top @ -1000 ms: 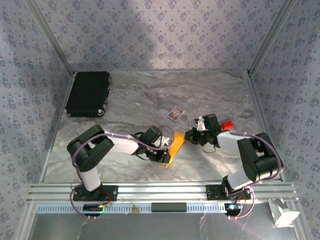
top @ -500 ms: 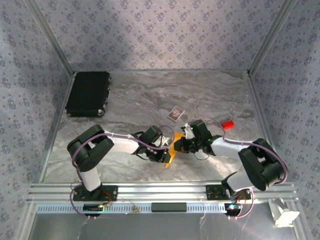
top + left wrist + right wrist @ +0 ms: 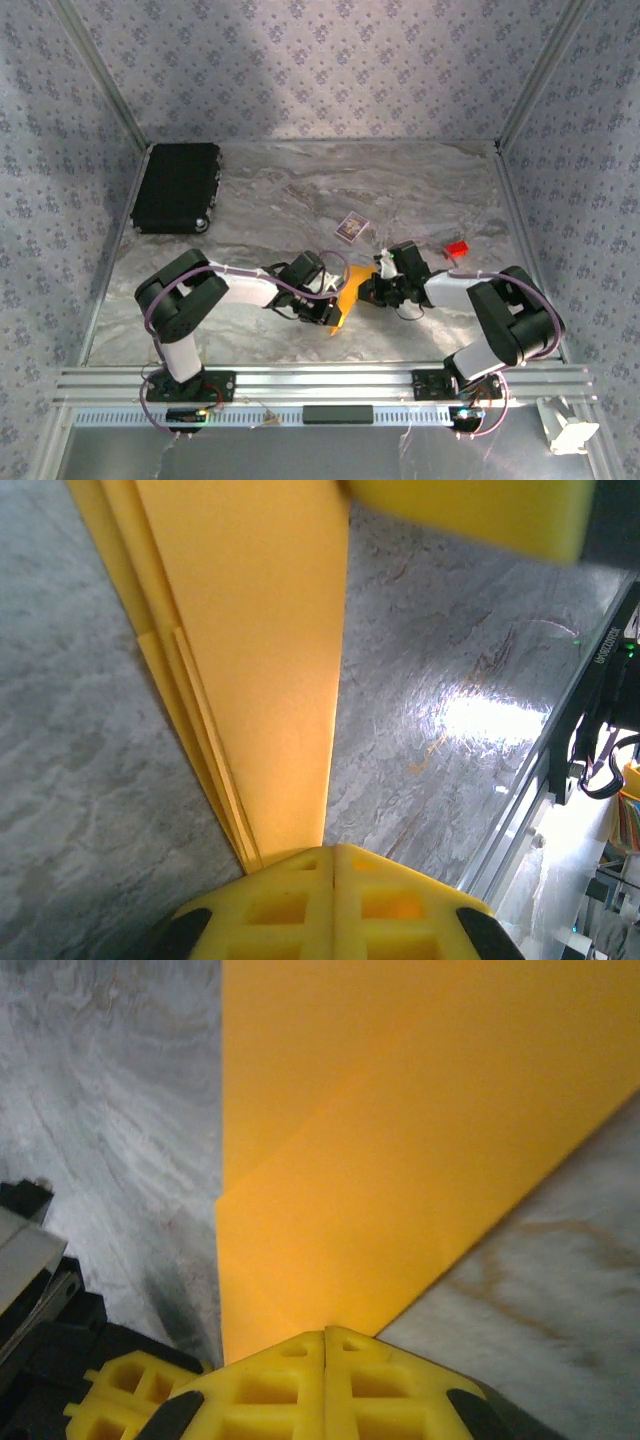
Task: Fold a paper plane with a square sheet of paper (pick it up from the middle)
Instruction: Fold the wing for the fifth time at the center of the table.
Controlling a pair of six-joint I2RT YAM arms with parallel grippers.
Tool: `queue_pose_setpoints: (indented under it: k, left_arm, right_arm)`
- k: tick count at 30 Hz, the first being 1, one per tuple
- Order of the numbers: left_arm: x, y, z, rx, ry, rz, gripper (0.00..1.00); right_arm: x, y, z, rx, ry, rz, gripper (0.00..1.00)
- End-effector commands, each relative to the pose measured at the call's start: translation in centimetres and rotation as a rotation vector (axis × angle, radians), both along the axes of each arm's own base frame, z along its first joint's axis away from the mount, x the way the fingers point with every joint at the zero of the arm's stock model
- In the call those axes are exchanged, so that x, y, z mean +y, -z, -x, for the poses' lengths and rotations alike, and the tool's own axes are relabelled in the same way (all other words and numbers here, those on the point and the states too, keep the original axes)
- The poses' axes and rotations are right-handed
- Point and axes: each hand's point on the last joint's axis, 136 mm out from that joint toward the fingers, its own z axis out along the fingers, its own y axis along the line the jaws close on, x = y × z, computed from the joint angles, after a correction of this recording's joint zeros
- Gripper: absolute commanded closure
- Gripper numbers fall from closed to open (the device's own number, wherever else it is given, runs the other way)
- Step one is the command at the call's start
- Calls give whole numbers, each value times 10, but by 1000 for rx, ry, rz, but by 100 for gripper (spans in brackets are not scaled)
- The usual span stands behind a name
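Observation:
The square sheet of paper [image 3: 349, 292] is orange-yellow and folded into a narrow layered strip, lying on the marble table between my two grippers. My left gripper [image 3: 328, 303] is shut on its left end. In the left wrist view the paper [image 3: 250, 630] runs out from the closed yellow jaws [image 3: 333, 852], with stacked fold edges on its left side. My right gripper [image 3: 371, 288] is shut and sliding along the paper. In the right wrist view the paper [image 3: 400, 1110] fans out from the closed jaws [image 3: 326, 1332] and shows a diagonal crease.
A small purple-and-white card [image 3: 349, 228] lies just behind the paper. A tiny red block [image 3: 457, 249] sits just behind the right arm. A black case [image 3: 177, 187] lies at the back left. An aluminium rail [image 3: 320, 382] runs along the near edge.
The right gripper has moved left from beside the red block, closer to the left gripper, and the paper between them looks unchanged. The left arm has stayed put.

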Motion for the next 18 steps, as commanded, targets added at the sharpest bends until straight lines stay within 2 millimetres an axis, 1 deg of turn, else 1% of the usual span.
queue_pose_setpoints:
  k: [1,4,7,9,12,14,18]
  left_arm:
    - [33,39,7,36,-26,-171,100]
    - [32,39,7,37,-21,-168,100]
    - [30,38,5,37,-27,-168,100]
    - [28,35,5,38,-30,-160,100]
    - [27,32,1,23,-38,-157,100]
    - [26,30,-1,24,-44,-155,100]
    - [19,21,-5,29,-49,-128,100]
  right_arm:
    - [-16,-2,-14,-32,48,44,94]
    - [-10,-18,-17,-78,46,2,94]
    - [6,-32,-11,-107,-25,-43,93]
    - [14,-35,-10,-108,-53,-61,93]
    - [14,-28,-13,-81,-48,-44,93]
    - [8,-17,-16,-84,-51,-15,94]
    - [-3,2,-21,-55,-14,43,95]
